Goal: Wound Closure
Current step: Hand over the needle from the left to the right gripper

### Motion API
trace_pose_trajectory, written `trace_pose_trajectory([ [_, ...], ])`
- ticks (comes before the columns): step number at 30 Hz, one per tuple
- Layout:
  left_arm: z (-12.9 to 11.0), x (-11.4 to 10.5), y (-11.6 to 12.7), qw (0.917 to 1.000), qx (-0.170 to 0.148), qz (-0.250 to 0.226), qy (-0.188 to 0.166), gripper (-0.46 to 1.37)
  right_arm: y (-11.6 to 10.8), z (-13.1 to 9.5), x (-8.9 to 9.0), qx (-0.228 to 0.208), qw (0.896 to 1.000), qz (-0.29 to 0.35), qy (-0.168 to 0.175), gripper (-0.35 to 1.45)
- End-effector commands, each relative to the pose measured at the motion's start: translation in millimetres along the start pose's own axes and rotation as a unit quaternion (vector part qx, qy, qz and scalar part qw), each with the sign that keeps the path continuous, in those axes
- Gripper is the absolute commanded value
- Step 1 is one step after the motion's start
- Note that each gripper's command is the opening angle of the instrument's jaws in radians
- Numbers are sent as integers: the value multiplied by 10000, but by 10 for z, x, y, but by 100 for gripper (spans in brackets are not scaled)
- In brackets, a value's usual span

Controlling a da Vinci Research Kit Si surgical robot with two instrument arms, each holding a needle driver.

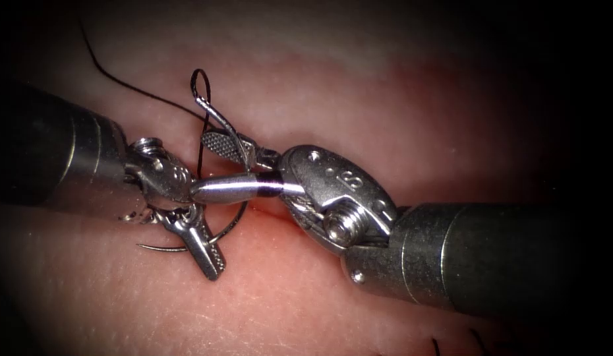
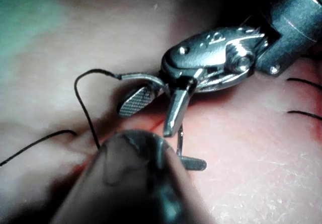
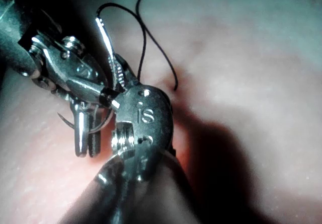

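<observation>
Left pincer point(image 1: 211, 254) pinches the needle point(image 1: 231, 227) mid-curve beside the cut point(image 1: 273, 211); right pincer point(image 1: 217, 165) is spread around its tail. Grip squarely, avoiding the thread point(image 1: 132, 89).

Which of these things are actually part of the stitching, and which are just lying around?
In the job:
left claw, shut on the needle toward its point
right claw, open about its tail
thread
tissue, which the needle seems clear of

Lying about:
short thread ends
red fluid
</observation>
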Motion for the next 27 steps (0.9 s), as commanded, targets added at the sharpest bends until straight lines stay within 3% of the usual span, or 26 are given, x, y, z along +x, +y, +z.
trace_pose_trajectory([
  [1,-1,0,1,10000,-43,-11,16,-35,0,0,1,-15,10000,5,8,90],
  [7,-1,0,2,9999,-35,-104,31,-35,2,-6,6,-138,9999,53,24,95],
  [13,-2,3,3,9991,186,-243,310,-35,7,-21,17,-437,9990,-50,46,98],
  [17,-4,7,5,9914,389,-1046,688,-35,7,-30,22,-555,9984,-31,52,99],
  [23,-9,16,7,9853,602,-1236,1013,-35,2,-36,22,-862,9962,-31,90,99],
  [27,-10,24,8,9750,968,-1339,1488,-32,-1,-39,28,-1214,9925,52,143,97],
])
